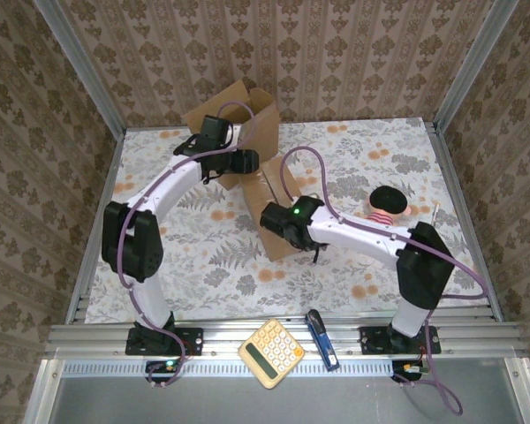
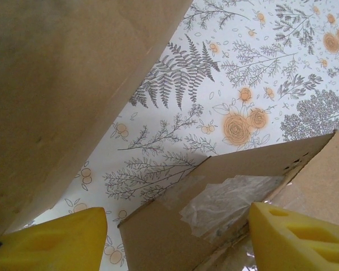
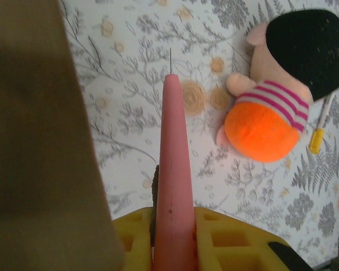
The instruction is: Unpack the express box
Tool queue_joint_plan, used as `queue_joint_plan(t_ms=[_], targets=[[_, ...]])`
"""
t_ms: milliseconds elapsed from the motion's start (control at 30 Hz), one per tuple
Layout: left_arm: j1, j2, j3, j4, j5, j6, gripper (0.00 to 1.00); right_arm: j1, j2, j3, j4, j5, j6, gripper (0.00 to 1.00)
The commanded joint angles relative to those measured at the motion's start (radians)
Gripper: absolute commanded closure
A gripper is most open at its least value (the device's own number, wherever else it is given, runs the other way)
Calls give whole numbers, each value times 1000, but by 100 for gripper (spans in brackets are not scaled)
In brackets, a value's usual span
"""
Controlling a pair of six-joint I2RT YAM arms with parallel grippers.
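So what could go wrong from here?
The right hand grips a pink tool with a needle tip, close beside the box. A slip could gouge the cardboard or poke the toy lying nearby. The left hand is open, one finger on either side of the taped flap. If it closes off-centre, it might crumple the flap or miss it.

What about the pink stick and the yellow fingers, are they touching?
Touching. The right wrist view shows the pink stick clamped in the right gripper, with its yellow fingers pressed against it on both sides.
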Motion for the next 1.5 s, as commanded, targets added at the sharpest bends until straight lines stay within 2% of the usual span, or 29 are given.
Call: queue_joint_plan(t_ms=[0,367,433,567,967,1233,1467], targets=[[4,-68,-75,-49,-9,10,34,-36,44,61,49,39,-68,100],[-21,-207,-237,-38,28,-33,33,-137,117,153,130,35,-222,100],[-57,-243,-269,-35,28,-45,32,-155,124,161,146,36,-249,100],[-75,-324,-331,-33,26,-76,32,-189,134,171,188,29,-305,100],[-101,-469,-492,-8,22,-156,30,-230,165,197,246,-12,-376,100],[-100,-473,-472,-20,-16,-139,15,-233,142,166,229,0,-347,100],[-85,-474,-365,-84,-102,-87,1,-263,58,117,187,55,-322,100]])
